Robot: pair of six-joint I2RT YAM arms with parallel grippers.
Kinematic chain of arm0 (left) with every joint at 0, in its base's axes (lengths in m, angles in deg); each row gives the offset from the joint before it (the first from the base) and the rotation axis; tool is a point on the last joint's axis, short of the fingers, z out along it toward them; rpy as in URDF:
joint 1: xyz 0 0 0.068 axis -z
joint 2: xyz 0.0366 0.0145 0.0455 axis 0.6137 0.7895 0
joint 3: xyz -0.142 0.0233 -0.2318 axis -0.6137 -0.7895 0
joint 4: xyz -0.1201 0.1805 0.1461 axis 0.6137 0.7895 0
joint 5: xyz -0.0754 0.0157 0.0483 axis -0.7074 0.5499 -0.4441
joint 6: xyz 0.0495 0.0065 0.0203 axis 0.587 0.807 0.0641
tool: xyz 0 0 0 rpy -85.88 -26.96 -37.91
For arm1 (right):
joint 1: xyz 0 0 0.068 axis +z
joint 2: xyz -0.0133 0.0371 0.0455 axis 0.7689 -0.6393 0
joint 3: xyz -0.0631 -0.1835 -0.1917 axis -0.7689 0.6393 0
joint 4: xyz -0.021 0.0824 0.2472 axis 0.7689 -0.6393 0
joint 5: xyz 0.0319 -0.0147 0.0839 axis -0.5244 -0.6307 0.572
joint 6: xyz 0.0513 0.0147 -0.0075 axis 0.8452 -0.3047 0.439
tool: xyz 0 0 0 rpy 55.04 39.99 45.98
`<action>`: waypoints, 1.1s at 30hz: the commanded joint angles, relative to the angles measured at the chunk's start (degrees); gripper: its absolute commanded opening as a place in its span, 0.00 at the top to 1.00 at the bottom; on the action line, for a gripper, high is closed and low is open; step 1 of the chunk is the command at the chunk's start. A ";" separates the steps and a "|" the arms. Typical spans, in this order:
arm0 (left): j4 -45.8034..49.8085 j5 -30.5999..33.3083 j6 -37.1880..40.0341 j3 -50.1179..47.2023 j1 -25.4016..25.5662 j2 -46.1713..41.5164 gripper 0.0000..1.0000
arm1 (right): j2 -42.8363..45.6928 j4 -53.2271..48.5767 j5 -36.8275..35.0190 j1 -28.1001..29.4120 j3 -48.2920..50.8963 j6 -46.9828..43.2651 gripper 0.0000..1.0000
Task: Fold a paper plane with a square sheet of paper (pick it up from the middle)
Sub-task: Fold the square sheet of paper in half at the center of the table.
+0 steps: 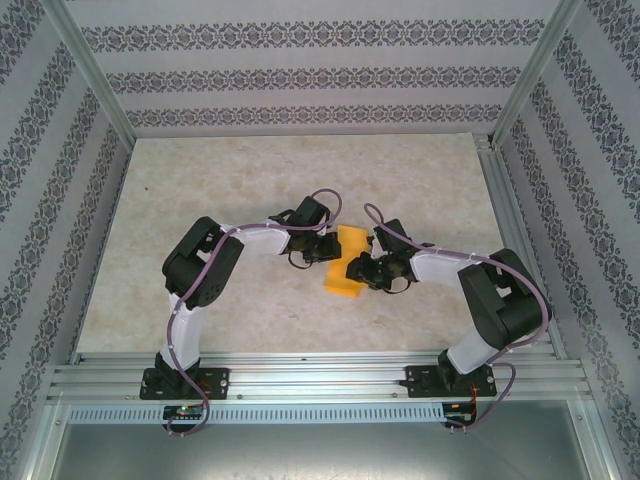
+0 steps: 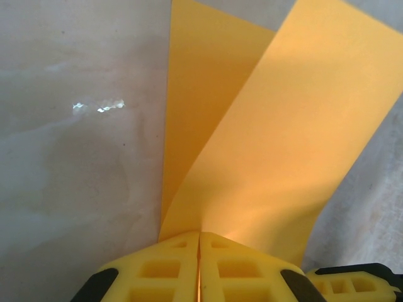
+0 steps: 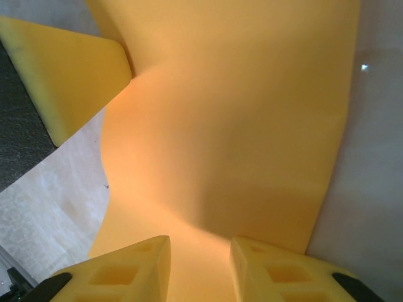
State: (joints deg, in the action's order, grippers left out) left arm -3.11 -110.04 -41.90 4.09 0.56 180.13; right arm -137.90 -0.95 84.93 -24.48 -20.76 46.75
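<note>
Your left fingers [image 2: 160, 274] are closed tight on the edge of the orange-yellow sheet of paper [image 2: 271, 145], which spreads away from them in two folded flaps. Your right fingers [image 3: 126, 274] stand apart, and the sheet runs through the gap between them. Seen from above, the sheet sits near the middle of the surface [image 1: 250, 180], between both sets of fingers
</note>
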 commanded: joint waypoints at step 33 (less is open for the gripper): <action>4.47 1.12 1.27 0.70 1.34 1.98 0.89 | 5.95 2.82 1.53 3.75 7.39 4.53 0.66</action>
State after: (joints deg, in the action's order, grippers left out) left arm -2.85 -110.04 -41.86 4.25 0.60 180.13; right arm -130.73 0.41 86.26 -21.37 -15.64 50.07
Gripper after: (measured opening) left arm 0.106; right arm 0.346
